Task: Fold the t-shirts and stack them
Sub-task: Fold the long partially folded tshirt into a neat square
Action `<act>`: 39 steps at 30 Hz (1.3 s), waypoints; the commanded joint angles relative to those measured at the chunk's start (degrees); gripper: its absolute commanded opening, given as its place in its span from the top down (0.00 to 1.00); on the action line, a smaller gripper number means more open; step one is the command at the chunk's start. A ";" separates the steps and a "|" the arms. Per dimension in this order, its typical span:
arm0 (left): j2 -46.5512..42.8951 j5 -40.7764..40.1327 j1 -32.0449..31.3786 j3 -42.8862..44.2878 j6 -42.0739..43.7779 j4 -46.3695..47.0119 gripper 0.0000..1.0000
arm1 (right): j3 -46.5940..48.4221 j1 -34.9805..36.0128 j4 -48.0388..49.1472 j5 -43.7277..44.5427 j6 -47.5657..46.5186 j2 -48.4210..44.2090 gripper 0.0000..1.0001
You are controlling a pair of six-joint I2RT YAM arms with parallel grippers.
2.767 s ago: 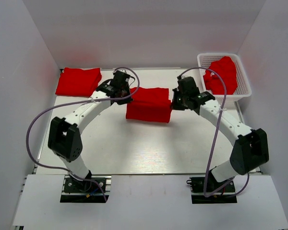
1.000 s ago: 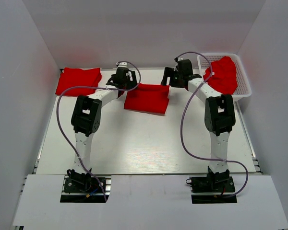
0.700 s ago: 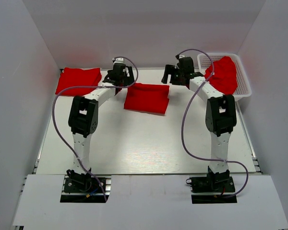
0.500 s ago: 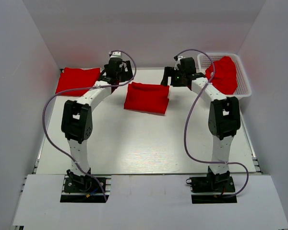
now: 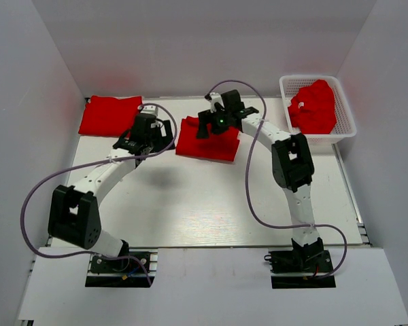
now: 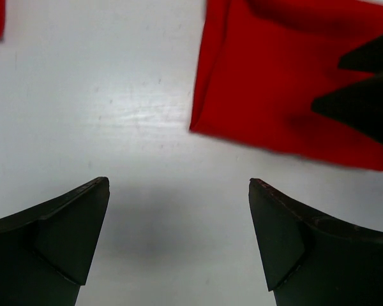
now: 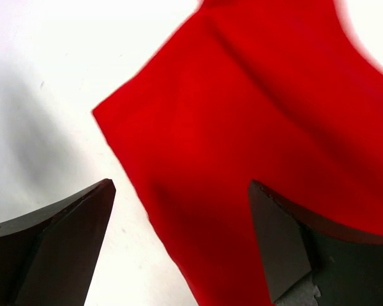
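Observation:
One folded red t-shirt point(image 5: 207, 142) lies flat at the back middle of the table; it also shows in the left wrist view point(image 6: 274, 83) and the right wrist view point(image 7: 262, 108). More folded t-shirts point(image 5: 111, 114) sit as a stack at the back left. Crumpled red t-shirts point(image 5: 316, 105) fill the basket. My left gripper point(image 5: 149, 139) point(image 6: 177, 191) is open over bare table, just left of the middle t-shirt. Above that t-shirt's back left part my right gripper point(image 5: 211, 128) point(image 7: 182, 188) is open, holding nothing.
The white lattice basket point(image 5: 343, 129) stands at the back right. White walls enclose the table on the left, back and right. Purple cables loop from both arms. The right gripper's dark fingers point(image 6: 364, 95) reach into the left wrist view.
The right gripper swung left from beside the basket to over the middle t-shirt. The left gripper came forward from beside the back-left stack. The t-shirt has not moved.

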 commanded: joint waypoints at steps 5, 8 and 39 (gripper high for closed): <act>-11.69 -2.01 -0.47 -5.18 -3.58 -10.42 0.00 | 8.29 2.55 6.54 -5.68 3.39 7.94 0.10; -15.21 -0.70 -0.47 -8.61 -4.20 -10.42 0.00 | 9.25 2.63 14.53 -5.33 7.34 10.76 0.10; -12.93 1.33 -0.47 -9.14 -4.64 -14.03 0.00 | 18.13 0.79 45.84 8.30 17.63 24.48 0.10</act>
